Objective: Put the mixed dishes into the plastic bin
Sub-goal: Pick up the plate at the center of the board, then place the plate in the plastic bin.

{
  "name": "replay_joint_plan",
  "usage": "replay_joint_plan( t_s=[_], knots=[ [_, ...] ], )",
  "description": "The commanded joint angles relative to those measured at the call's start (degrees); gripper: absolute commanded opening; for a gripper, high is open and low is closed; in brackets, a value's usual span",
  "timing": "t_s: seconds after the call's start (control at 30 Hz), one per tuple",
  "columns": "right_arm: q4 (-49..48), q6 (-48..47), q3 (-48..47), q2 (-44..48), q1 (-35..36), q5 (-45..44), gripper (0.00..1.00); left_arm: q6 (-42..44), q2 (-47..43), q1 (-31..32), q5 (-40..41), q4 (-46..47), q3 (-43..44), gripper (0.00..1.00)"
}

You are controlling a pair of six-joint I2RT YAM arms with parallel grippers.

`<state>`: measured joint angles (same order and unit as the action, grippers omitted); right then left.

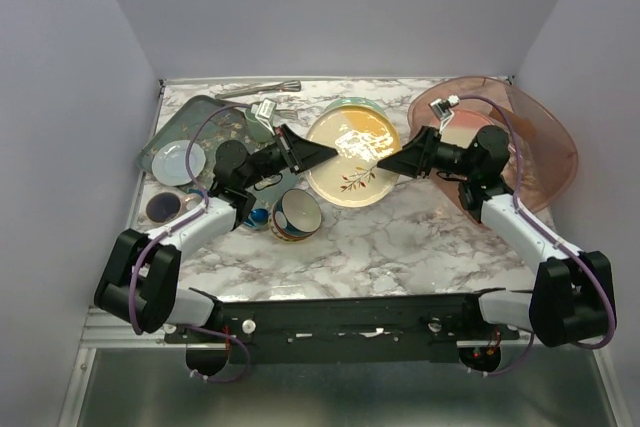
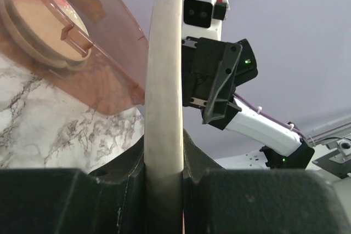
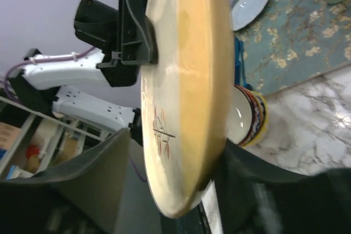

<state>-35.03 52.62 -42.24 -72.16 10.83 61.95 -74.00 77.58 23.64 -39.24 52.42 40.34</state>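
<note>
The yellow-and-cream plate with a sprig [image 1: 352, 152] is held up on edge above the table between both arms. My left gripper [image 1: 322, 152] is shut on its left rim; in the left wrist view the rim [image 2: 163, 80] is pinched between the jaws of that gripper [image 2: 163, 176]. My right gripper [image 1: 387, 161] straddles the opposite rim [image 3: 186, 97], its jaws [image 3: 181, 187] open with a gap on the left side. The plastic bin [image 1: 545, 142] stands tilted at the right with a pink-and-cream plate [image 1: 455, 127] inside. The patterned bowl [image 1: 295, 215] sits near the left arm.
A dark-green floral tray [image 1: 200, 127] at the back left carries a small pale-blue plate [image 1: 180, 162]. A mint green plate [image 1: 350, 104] shows behind the held plate. A fork [image 1: 258, 88] lies at the back edge and a small dark dish [image 1: 163, 208] at the left.
</note>
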Motion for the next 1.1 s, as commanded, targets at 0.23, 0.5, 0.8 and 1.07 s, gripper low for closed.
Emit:
replay_joint_plan(
  t_s=[0.23,0.5,0.8,1.07],
  knots=[
    [-8.5,5.9,1.5,2.1,0.4,3.4,0.00,-0.9,1.0,1.4,1.5,6.9,3.3,0.00],
    [-8.4,7.1,1.6,6.6,-3.4,4.1,0.00,8.5,-3.7,1.1,3.2,-8.1,5.4,0.68],
    [-10.8,12.1,2.2,11.8,-13.0,4.7,0.00,23.8,-15.6,-5.1,14.4,-36.0,10.2,0.99],
    [-10.7,9.7,2.1,13.5,-23.0,7.3,0.00,33.4,-19.4,-11.2,12.3,-48.5,13.4,0.99]
  ],
)
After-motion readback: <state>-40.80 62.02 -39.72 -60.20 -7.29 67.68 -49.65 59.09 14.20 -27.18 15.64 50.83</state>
